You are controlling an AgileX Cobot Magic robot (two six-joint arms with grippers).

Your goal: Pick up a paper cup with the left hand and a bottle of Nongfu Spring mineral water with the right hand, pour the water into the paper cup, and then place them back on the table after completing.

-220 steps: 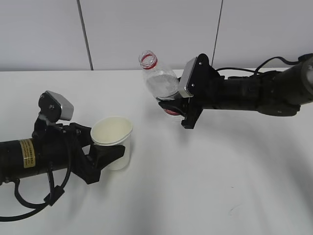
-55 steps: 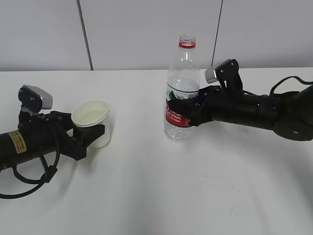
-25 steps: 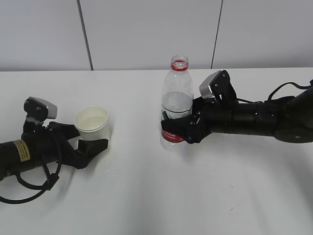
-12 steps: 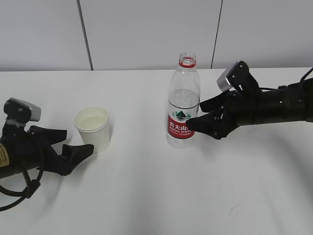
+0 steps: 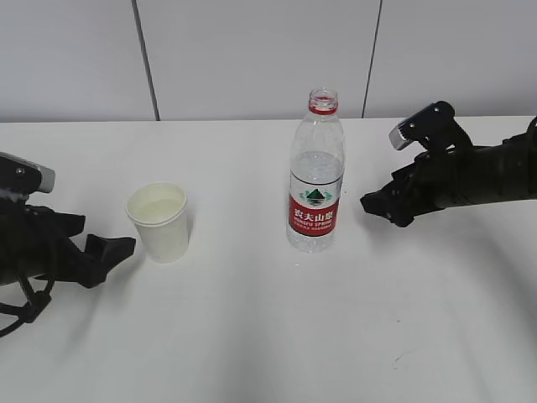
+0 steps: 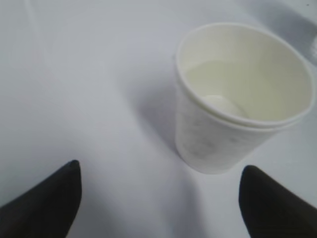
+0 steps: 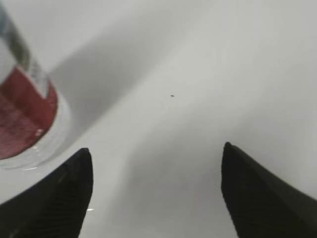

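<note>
A white paper cup (image 5: 159, 222) stands upright on the white table (image 5: 268, 336), left of centre, with clear water in its bottom; it also shows in the left wrist view (image 6: 237, 94). An uncapped Nongfu Spring bottle (image 5: 315, 176) with a red label stands upright at the centre; its base shows in the right wrist view (image 7: 22, 109). My left gripper (image 5: 117, 249) is open and empty, just left of the cup (image 6: 161, 171). My right gripper (image 5: 373, 204) is open and empty, a short way right of the bottle (image 7: 156, 153).
A plain grey-white wall with two vertical seams (image 5: 144, 59) runs behind the table's far edge. The black left arm (image 5: 33, 243) lies at the left edge and the black right arm (image 5: 478, 176) at the right edge.
Both grippers have let go and drawn back: the left one leftward from the cup, the right one rightward from the bottle. Cup and bottle stand free on the table.
</note>
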